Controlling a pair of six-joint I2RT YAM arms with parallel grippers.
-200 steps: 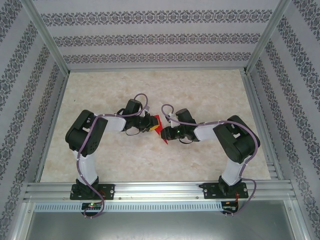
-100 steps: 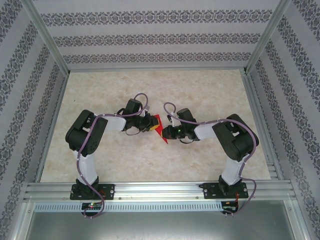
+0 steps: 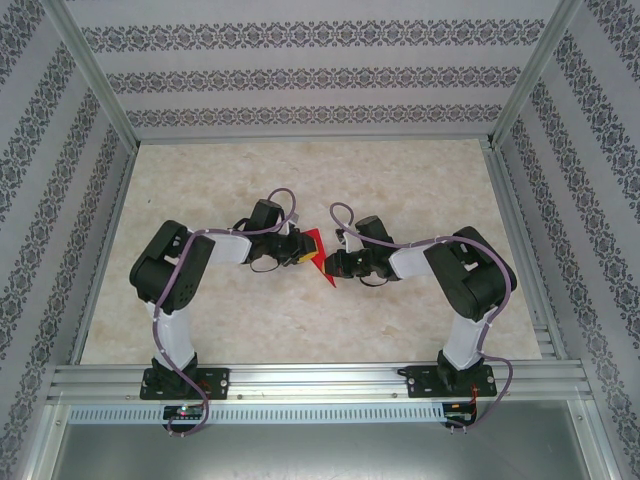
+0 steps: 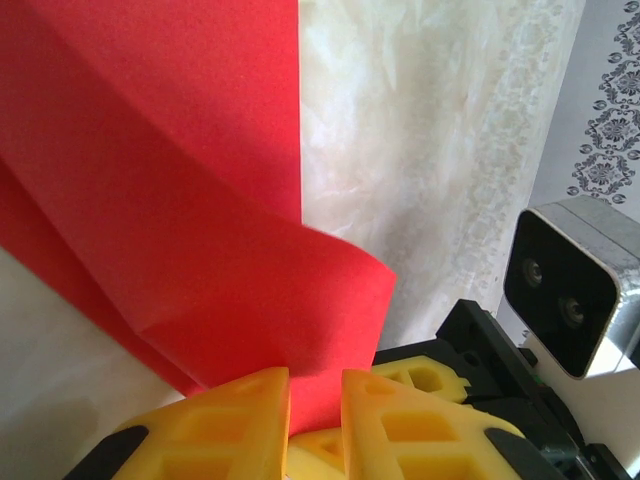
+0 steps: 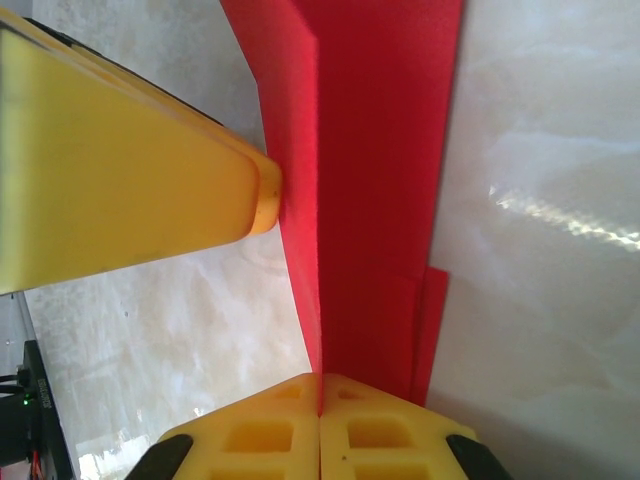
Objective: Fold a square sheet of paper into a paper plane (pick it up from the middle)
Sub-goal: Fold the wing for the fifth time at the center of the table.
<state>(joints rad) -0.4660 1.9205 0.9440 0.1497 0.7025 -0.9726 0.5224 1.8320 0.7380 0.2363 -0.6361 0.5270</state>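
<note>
Gripped the folded red paper (image 3: 315,241) at centre frame: left gripper (image 4: 315,385) part open at a curled flap, right gripper (image 5: 320,385) on a crease. Left bare tabletop (image 3: 300,180) all around. Tightened right jaws since a second earlier.

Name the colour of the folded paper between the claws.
The folded paper is plain bright red; clearest in the left wrist view.

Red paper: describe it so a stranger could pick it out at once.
On the pale table, look to the middle. There the right hand pinches the creased red paper, with the left hand part open at it. It is the only bright red thing there, set against yellow fingers.
</note>
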